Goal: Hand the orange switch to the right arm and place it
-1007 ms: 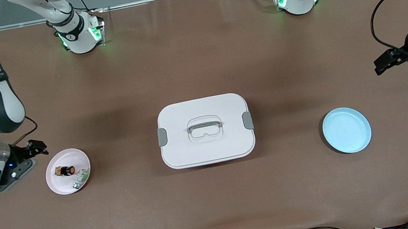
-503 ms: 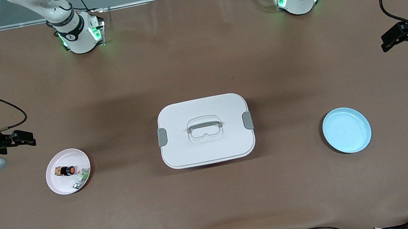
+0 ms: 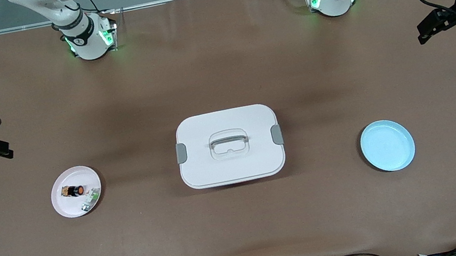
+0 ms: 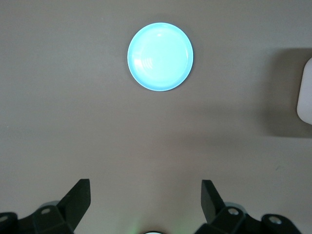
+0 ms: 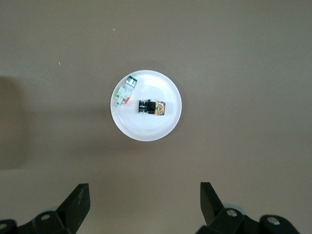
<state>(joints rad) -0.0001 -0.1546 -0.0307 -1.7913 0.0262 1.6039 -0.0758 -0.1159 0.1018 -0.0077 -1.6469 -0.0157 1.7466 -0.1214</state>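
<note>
With both the right gripper (image 3: 5, 151) and left gripper (image 3: 425, 32) hanging released, the orange switch (image 3: 73, 190) is lying in the pink plate (image 3: 60, 207), its white-and-green part (image 3: 90, 198) crowding it at four o'clock and risking a mistaken grasp

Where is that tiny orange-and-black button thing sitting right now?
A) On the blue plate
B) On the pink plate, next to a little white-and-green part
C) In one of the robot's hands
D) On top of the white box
B: the orange switch lies on the pink plate beside the white-and-green part, while the blue plate holds nothing and both hands are open with nothing in them.
</note>
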